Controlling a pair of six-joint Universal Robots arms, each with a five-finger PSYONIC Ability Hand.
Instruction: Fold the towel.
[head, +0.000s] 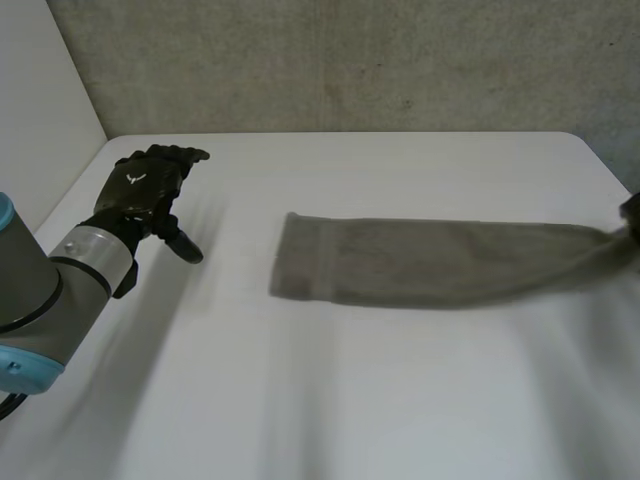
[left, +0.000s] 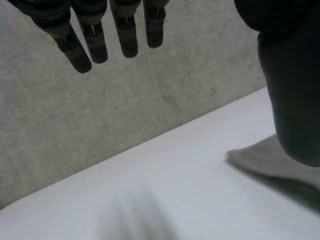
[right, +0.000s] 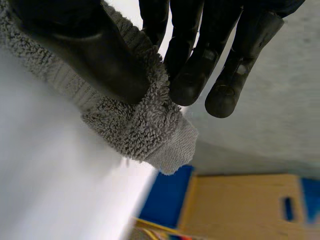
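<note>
Note that the towel (head: 440, 262) lies on the surface (head: 350, 400) as a long narrow band, apparently doubled lengthwise. Judge the task as partly complete: the crosswise fold is not yet made. The right hand (right: 100, 55) pinches the towel's gathered right end between thumb and fingers (right: 192, 80). The left hand (head: 145, 190) hovers well apart from the towel's free left end, its fingers (left: 95, 42) relaxed and holding nothing.
</note>
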